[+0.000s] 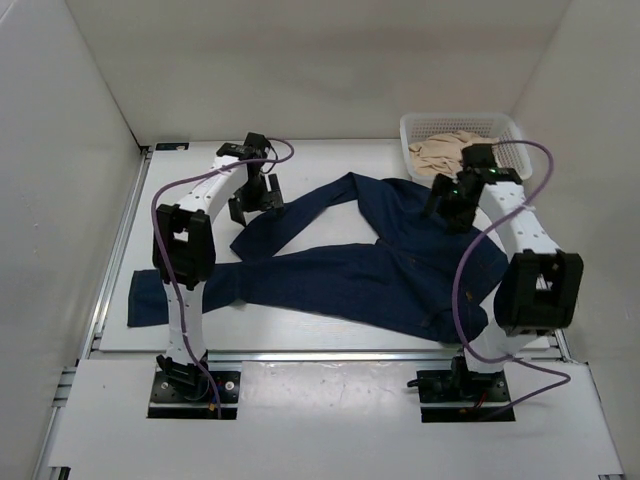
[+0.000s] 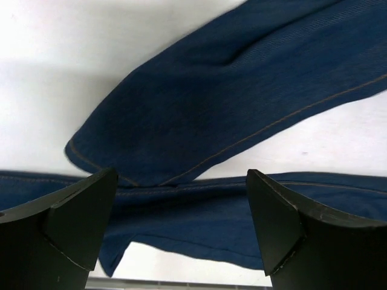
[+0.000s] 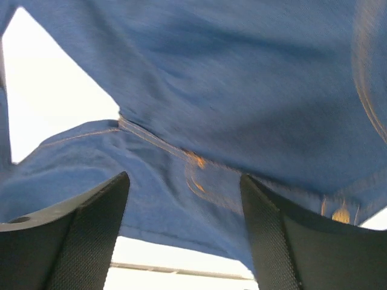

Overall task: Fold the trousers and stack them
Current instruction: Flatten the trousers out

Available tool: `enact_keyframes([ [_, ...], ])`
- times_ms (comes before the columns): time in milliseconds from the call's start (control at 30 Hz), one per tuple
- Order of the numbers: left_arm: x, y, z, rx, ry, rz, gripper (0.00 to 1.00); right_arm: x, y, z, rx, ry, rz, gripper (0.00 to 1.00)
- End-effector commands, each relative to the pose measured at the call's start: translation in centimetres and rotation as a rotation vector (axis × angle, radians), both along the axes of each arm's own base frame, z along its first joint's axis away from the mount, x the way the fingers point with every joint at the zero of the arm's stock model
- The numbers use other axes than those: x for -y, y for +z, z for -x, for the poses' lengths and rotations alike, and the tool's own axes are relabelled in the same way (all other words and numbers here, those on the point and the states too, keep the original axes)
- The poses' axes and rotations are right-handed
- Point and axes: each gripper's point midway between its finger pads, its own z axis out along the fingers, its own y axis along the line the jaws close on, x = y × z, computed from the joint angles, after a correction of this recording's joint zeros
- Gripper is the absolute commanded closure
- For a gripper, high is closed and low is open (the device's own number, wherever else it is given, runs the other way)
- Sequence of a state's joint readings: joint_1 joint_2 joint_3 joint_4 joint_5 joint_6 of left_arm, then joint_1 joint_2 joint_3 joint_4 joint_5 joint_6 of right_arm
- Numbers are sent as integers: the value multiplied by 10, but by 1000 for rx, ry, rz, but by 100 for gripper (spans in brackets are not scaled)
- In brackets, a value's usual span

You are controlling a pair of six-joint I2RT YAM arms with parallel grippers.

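Observation:
The dark navy trousers lie spread on the white table, waist toward the right front, one leg running up to the middle back, the other leg stretching left. My left gripper hangs open over the hem of the upper leg, holding nothing. My right gripper is open above the trousers' upper right part near the crotch seam, holding nothing. The end of the left-stretching leg lies at the table's left front.
A white mesh basket with tan cloth stands at the back right. White walls close in the table on three sides. A metal rail runs along the front edge.

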State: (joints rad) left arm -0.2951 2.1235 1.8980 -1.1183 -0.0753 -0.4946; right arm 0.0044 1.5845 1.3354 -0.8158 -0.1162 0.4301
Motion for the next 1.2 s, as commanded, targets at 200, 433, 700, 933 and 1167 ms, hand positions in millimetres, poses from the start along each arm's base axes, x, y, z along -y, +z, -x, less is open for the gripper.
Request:
enact_keyframes([
  [200,21,-10,2,-24,-117,-58,5,-90,-22,-21,-39,383,149,18],
  [433,34,-39,1,-67,-159,-98,13,-130,-54,-45,-73,416,183,26],
  [700,23,-74,12,-146,-139,-188,15,-109,-89,-69,-100,289,394,41],
  [933,7,-59,0,-115,-83,-233,90,-111,-87,-84,-73,255,402,100],
  [1167,-73,63,-68,171,125,-171,90,-113,9,-100,147,223,366,100],
])
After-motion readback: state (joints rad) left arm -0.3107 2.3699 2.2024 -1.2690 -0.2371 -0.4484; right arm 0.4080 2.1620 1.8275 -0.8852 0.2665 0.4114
